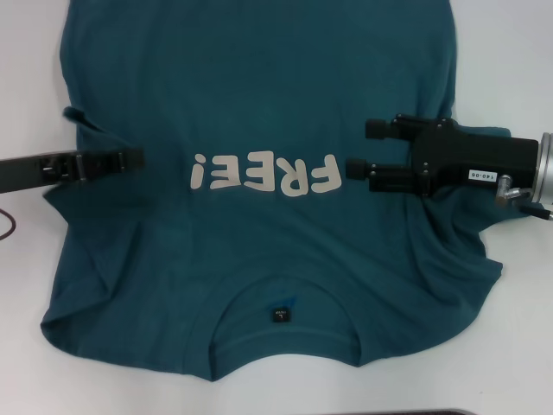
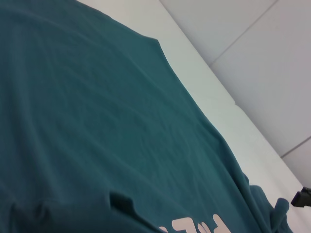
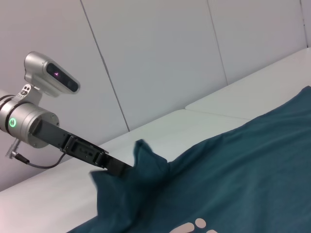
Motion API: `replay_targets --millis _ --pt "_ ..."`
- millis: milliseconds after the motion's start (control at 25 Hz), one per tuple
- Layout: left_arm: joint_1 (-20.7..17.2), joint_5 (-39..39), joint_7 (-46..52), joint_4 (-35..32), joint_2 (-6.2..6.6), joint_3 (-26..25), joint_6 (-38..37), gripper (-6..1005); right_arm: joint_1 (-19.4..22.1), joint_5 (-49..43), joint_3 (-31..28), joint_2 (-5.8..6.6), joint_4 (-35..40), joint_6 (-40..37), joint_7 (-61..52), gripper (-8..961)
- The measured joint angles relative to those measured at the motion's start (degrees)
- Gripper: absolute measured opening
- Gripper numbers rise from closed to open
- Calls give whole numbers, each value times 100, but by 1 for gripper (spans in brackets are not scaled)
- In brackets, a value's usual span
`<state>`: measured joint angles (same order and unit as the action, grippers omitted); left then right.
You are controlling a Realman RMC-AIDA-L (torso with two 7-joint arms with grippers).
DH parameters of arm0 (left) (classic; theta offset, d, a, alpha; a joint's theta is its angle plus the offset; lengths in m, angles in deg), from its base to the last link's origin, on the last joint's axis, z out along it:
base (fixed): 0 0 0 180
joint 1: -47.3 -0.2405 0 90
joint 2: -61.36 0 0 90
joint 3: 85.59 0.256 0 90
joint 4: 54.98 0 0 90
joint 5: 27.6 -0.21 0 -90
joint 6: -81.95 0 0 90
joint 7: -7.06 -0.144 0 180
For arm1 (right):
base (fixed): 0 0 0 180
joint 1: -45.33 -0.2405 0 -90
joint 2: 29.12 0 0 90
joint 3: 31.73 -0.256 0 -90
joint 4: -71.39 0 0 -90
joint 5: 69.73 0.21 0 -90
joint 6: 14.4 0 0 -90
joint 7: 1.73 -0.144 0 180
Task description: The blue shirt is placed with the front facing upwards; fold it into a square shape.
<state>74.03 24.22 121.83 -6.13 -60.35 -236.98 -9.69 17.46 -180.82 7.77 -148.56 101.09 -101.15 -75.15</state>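
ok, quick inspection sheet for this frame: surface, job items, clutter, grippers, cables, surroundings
Surface: white table, mostly covered by cloth.
Job's things: blue shirt spread front up, "FREE!" lettering showing, neck tag nearest the robot; left sleeve bunched and raised at the left gripper.
Clutter: nothing seen.
Grippers: left gripper at the shirt's left sleeve; right gripper over the chest beside the lettering, fingers apart.
Cables: dark cable at the table's left edge; one at the right wrist.
Surroundings: white panelled wall.
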Motion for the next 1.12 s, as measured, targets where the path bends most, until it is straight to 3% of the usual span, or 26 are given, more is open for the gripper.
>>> replay_targets --millis 160,800,1120 --pt "9 -6 -12 15 -6 133 94 135 0 0 -3 0 -1 -8 -9 852" --pt "-61 21 -79 59 -13 130 316 827 0 0 -4 0 -17 1 3 854" --pt "-259 28 -84 229 52 117 955 937 0 0 -3 0 -1 -1 -16 853"
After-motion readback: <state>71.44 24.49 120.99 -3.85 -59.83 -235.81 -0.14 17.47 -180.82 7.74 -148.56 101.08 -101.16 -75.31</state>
